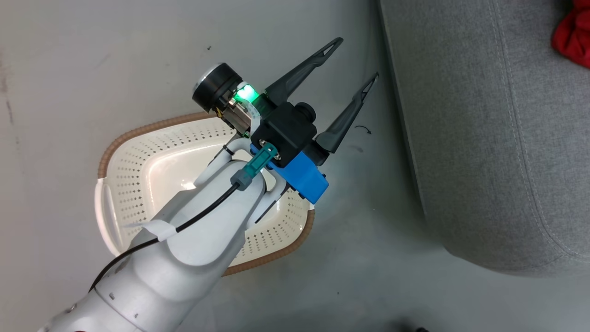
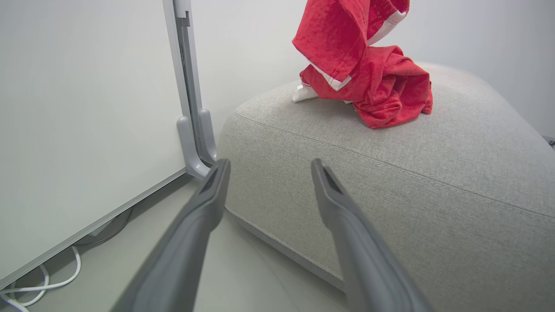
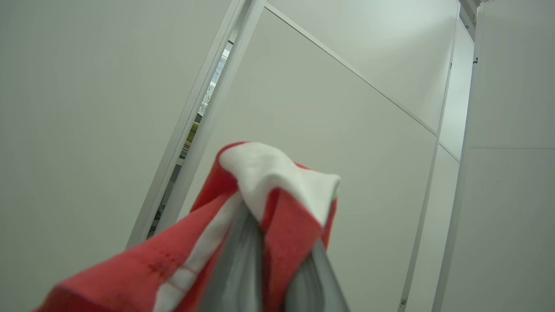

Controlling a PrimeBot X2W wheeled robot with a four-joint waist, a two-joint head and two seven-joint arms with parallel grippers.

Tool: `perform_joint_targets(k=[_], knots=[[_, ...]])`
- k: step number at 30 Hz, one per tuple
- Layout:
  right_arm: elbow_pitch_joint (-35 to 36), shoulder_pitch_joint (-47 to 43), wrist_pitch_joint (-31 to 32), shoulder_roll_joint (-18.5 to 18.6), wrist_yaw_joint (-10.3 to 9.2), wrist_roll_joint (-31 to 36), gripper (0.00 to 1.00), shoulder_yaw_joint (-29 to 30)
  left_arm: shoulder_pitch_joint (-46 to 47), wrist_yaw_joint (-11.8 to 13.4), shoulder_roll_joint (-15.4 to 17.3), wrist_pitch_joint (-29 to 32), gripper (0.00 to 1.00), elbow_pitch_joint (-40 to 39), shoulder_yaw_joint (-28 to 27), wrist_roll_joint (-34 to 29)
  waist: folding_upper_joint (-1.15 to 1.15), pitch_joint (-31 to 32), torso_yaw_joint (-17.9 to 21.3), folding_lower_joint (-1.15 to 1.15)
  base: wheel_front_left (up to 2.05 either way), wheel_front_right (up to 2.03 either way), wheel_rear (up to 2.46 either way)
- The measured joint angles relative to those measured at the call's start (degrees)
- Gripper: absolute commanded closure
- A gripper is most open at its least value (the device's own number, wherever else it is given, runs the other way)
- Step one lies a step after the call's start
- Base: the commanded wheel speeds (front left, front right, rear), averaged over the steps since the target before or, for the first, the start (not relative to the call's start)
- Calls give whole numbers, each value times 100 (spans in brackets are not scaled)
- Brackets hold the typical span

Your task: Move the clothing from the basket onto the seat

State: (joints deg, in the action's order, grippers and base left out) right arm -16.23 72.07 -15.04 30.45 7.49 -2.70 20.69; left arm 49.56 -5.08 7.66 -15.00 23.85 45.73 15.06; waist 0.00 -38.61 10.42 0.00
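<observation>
Red clothing [image 2: 390,95] — two pieces (one on the seat [image 2: 433,182]), one basket [image 1: 138,177].

Pale grey floor [image 1: 92,55], faintly scuffed; white wall panels [image 2: 86,130] in grey metal frames [image 2: 190,108]; white cables [image 2: 43,286] trail beneath one panel.

The cream-white perforated plastic basket [image 1: 152,152] is set on the floor [image 1: 92,55], left of the large grey fabric seat [image 1: 484,138]; the red fabric clothing [image 1: 571,37] is laid on the seat's far right.

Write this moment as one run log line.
left gripper: open, empty | right gripper: shut on clothing | basket: looks empty | seat: garment lying on it
</observation>
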Motion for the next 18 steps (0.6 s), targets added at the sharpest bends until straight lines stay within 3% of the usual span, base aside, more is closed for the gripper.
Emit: perform_joint_targets(k=[5, 18], knots=[[-541, -90, 0, 155, 0, -29, 100, 51, 80, -1, 51, 1, 0, 3, 19, 0, 0, -124, 91, 0, 0, 0, 0], [-1471, -1367, 1, -631, -1, 196, 100, 318, 254, -10, 68, 21, 0, -10, 123, 1, 0, -316, 32, 0, 0, 0, 0]])
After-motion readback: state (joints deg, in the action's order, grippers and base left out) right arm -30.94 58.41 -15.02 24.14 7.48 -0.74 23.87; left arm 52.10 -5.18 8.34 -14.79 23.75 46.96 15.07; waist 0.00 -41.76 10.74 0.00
